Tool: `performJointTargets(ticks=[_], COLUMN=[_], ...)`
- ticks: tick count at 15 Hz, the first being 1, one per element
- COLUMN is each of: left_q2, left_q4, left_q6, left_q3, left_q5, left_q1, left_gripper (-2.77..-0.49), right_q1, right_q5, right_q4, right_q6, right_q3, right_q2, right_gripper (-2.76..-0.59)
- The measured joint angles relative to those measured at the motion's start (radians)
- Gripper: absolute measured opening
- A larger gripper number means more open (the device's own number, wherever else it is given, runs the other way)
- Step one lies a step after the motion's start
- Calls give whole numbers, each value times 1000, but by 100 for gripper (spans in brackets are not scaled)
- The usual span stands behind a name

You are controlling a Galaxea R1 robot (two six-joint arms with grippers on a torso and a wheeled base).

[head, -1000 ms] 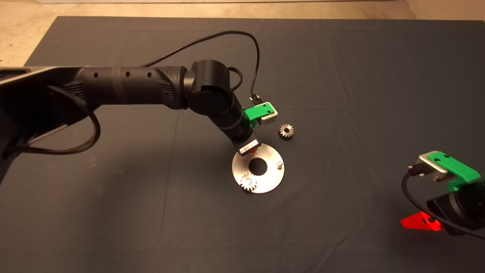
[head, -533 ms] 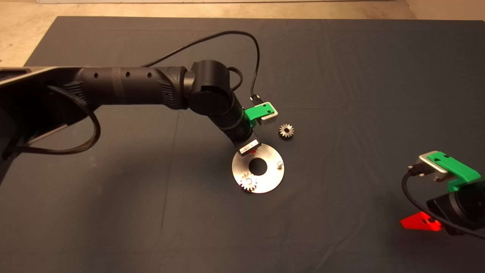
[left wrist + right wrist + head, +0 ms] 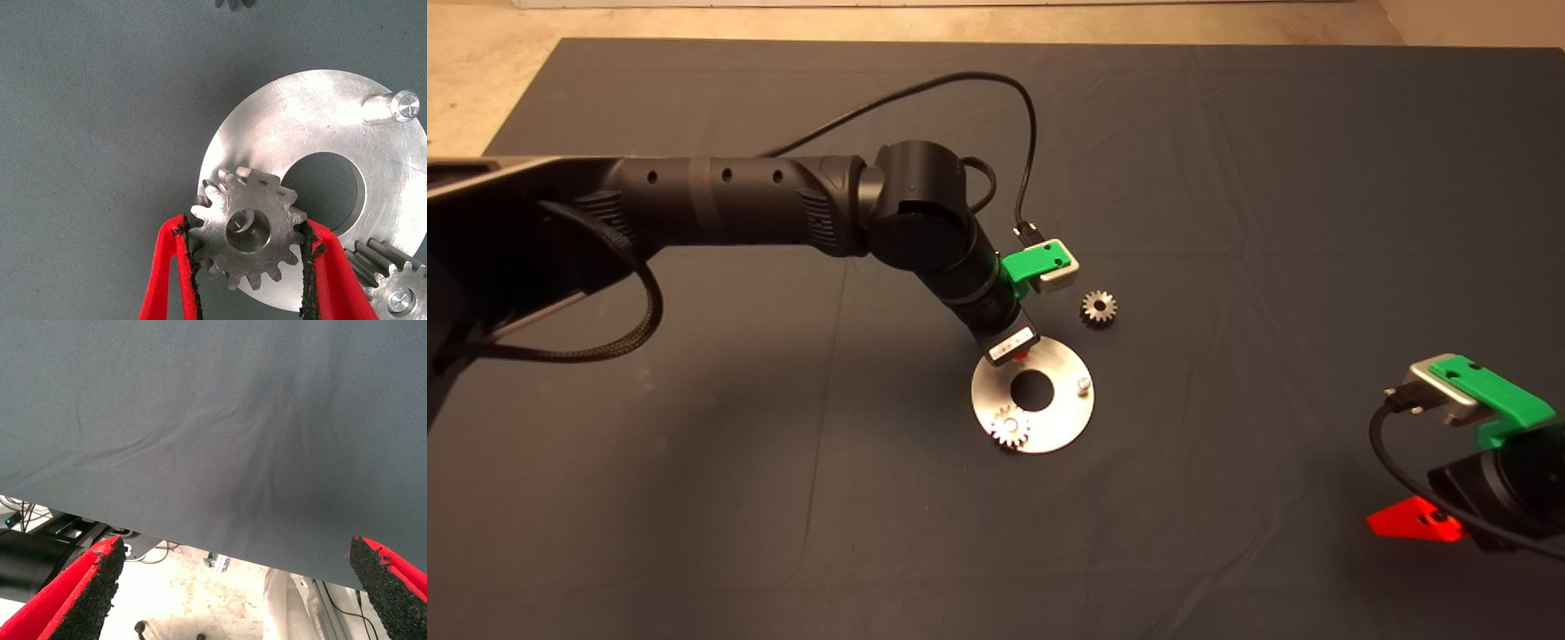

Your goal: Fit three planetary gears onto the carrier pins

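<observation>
The flat shiny silver carrier disc with a large centre hole [image 3: 1049, 425] lies on the dark mat [image 3: 1227, 178] near its middle. The left gripper [image 3: 248, 263] hangs over the disc's far rim, its red fingers [image 3: 172, 267] closed on a small silvery-grey spur gear [image 3: 247, 230], the black pads pressing the teeth on either side. Through this gear's central hole a pin top shows, off-centre. A second identical gear [image 3: 1010, 428] sits on a pin at the disc's near-left edge. One short silver peg [image 3: 1083, 384] stands bare at the disc's right edge. The third gear [image 3: 1099, 308] lies flat on the mat just beyond the disc. Well right of the disc, the right gripper [image 3: 233, 593] waits at the mat's edge, its fingers spread wide and holding nothing.
</observation>
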State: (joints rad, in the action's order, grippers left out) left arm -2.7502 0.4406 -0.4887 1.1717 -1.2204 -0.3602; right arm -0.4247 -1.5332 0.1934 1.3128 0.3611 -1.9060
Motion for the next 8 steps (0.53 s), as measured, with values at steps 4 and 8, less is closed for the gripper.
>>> performJointTargets(ticks=[4, 8], left_q2=[0, 3], left_q4=[0, -1], left_q6=[-1, -3], left_q3=[0, -2], left_q5=[0, -1], left_q1=[0, 1], left_gripper=[-271, -271], right_q1=[0, 0], right_q5=[0, 0], right_q4=[0, 0], right_q6=[0, 0], right_q3=[0, 0], right_q2=[0, 0], right_gripper=[-86, -86])
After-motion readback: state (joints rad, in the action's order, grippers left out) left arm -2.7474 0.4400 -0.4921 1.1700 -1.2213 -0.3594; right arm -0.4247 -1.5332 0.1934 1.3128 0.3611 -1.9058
